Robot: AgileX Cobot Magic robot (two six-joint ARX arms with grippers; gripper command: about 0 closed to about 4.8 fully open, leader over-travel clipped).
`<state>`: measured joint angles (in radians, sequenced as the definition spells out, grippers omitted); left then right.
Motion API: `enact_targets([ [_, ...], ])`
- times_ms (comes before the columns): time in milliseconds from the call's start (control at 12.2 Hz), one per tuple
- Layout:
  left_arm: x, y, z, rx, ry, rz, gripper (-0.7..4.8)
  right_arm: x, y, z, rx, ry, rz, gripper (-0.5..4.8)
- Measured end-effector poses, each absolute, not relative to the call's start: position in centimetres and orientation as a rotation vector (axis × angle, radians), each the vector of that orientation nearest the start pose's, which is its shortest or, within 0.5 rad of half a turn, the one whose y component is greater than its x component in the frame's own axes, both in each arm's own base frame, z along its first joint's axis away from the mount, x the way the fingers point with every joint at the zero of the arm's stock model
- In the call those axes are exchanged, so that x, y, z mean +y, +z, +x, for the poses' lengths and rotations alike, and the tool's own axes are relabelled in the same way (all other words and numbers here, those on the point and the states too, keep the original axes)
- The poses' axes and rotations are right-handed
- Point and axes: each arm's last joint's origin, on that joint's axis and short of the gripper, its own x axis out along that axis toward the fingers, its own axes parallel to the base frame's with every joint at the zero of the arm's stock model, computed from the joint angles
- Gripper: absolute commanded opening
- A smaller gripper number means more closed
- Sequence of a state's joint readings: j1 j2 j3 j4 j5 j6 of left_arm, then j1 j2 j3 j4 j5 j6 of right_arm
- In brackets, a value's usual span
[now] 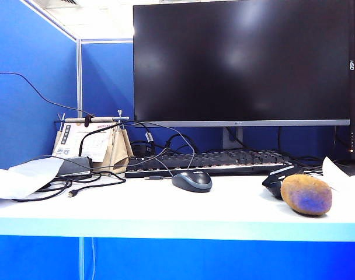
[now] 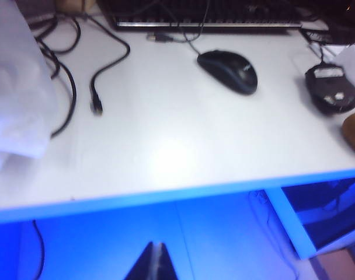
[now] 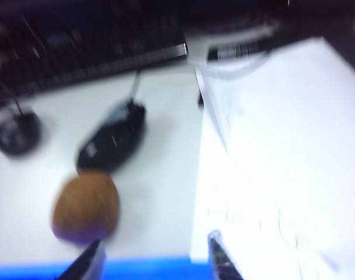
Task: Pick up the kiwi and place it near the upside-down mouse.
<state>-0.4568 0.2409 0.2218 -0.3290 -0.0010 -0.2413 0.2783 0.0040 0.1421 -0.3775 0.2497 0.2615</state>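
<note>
Blue partition walls enclose a white desk (image 1: pixel 166 207) with a large dark monitor (image 1: pixel 242 58) filling the upper right of the exterior view and a black keyboard (image 1: pixel 212 162) below it. At the lower right of that view the oval, matte tan-brown kiwi (image 1: pixel 306 195) lies on the desk, just in front of and apparently touching the glossy black angular mouse lying belly up (image 1: pixel 278 179); the pale label on its flat face shows in the left wrist view (image 2: pixel 332 87). By how they lie, the fruit already sits where the task wants it, so I judge the placing done.

A smooth dark-grey domed mouse with a cable (image 1: pixel 192 181) rests near the middle of the desk, well apart from the kiwi. Loose black cables (image 1: pixel 78 184) and a sheet of white paper (image 1: pixel 23 178) occupy the left.

Neither arm appears in the exterior view. In the blurred right wrist view the right gripper (image 3: pixel 154 259) shows two fingertips at the bottom edge, spread apart with nothing between them, above the desk's front edge with the kiwi (image 3: pixel 86 207) just beyond. Of the left gripper (image 2: pixel 153 265) only a dark wedge shows at the bottom of its view, out beyond the desk's front edge; I cannot tell how its jaws stand.
</note>
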Motion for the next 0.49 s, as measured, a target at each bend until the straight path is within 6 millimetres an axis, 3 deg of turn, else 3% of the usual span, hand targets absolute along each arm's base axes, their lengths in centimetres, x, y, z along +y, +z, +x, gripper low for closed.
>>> enact_targets([
  [329, -4.6, 16.6, 9.3, 0.418, -0.404, -0.150, -0.01, 1.7, 16.2, 8.5, 0.270, -0.009, 0.186, 2.29],
  [494, -4.5, 13.7, 9.2, 0.503, -0.391, -0.128, -0.01, 1.7, 15.1, 8.7, 0.294, -0.016, 0.153, 2.29],
])
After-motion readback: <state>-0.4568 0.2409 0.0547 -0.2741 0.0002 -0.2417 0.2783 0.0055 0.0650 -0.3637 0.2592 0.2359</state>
